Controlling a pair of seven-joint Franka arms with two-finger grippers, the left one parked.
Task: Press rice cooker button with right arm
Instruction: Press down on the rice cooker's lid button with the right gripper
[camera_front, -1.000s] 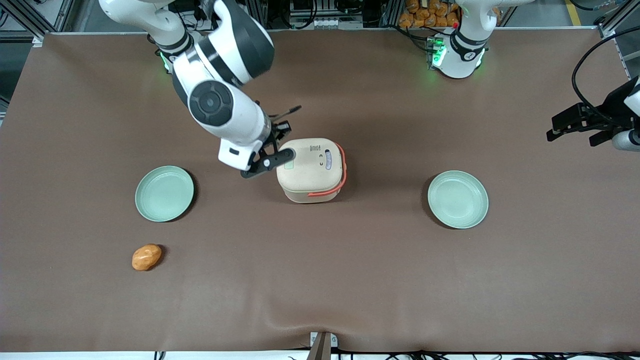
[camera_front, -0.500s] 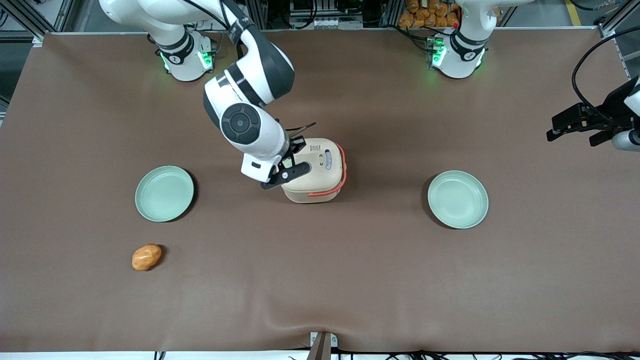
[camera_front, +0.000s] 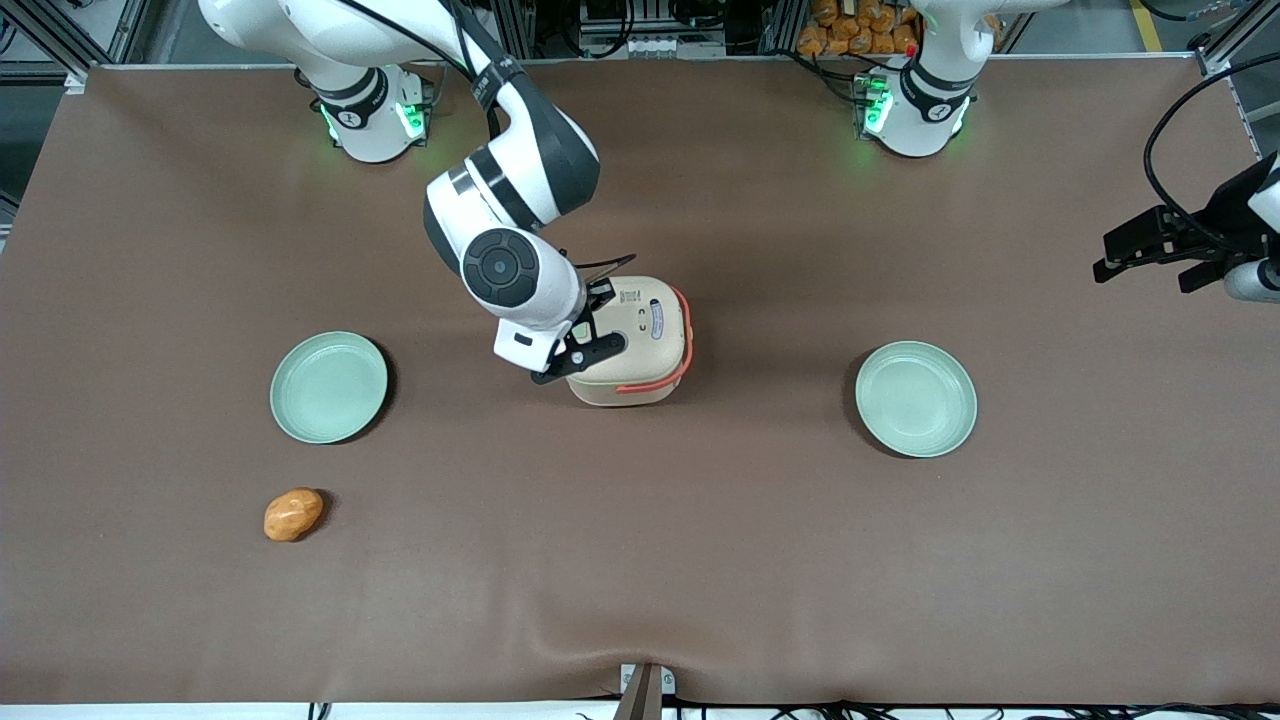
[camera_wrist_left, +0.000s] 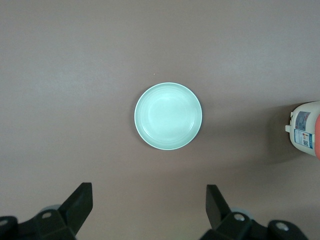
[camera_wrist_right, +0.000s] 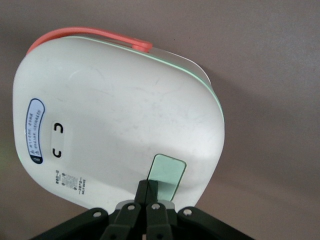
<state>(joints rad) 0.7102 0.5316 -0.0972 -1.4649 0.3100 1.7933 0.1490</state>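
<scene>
The cream rice cooker with a salmon handle stands mid-table. Its pale green button sits near the lid's edge, toward the working arm's end. The right arm leans over that side of the cooker. Its black gripper is shut, fingers pressed together, with the tips over the button's edge. I cannot tell whether the tips touch the button. In the front view the gripper hides part of the button.
Two pale green plates lie on the brown table, one toward the working arm's end, one toward the parked arm's end. An orange potato-like lump lies nearer the front camera than the first plate.
The right arm has come down over the cooker's lid edge, carrying the gripper toward the cooker and a little nearer the front camera. The cooker has not moved.
</scene>
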